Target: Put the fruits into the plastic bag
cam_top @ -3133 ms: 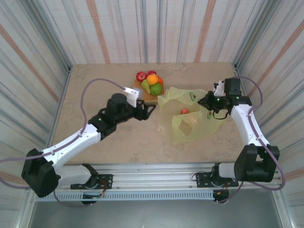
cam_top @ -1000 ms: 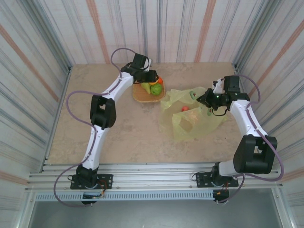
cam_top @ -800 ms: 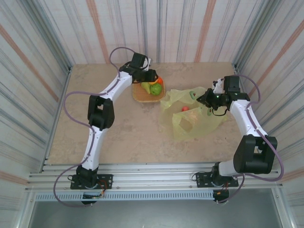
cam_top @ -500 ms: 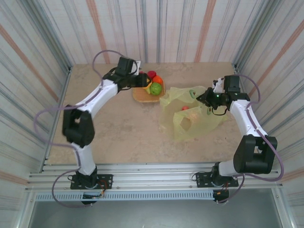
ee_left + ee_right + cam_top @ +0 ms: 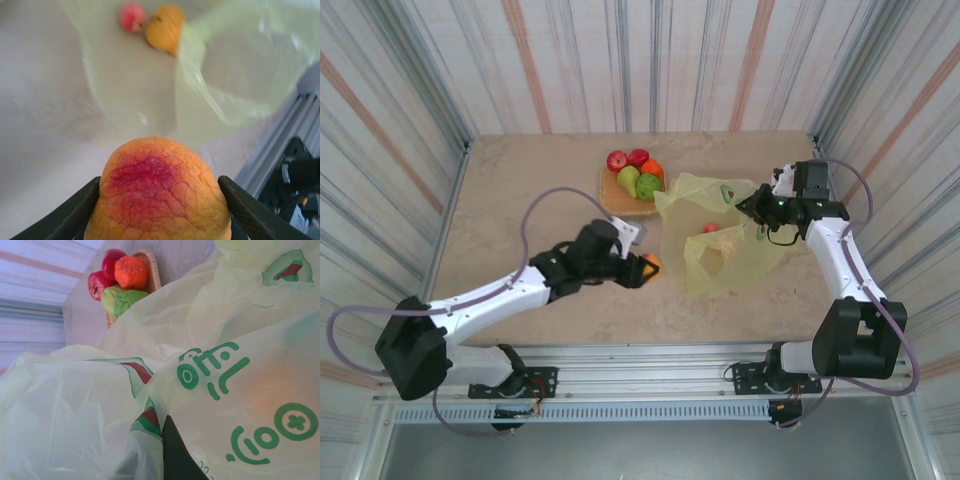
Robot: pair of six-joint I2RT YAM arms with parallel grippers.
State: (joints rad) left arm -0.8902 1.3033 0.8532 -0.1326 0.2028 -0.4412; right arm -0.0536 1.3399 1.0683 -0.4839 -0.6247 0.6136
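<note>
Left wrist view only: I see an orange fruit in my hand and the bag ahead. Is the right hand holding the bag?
Observer: Yes. From above, the right hand pinches the plastic bag at its far right corner.
Operator: What's left to pick?
Observer: Five fruits lie in the wicker tray: two red, one orange, two green.
Operator: Where am I from above?
Observer: The left hand, gripping the orange fruit, sits just left of the bag.

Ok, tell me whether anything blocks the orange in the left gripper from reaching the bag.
Nothing visible does. The left gripper holds the orange, and bare table lies between it and the bag, whose edge the right gripper holds up.
</note>
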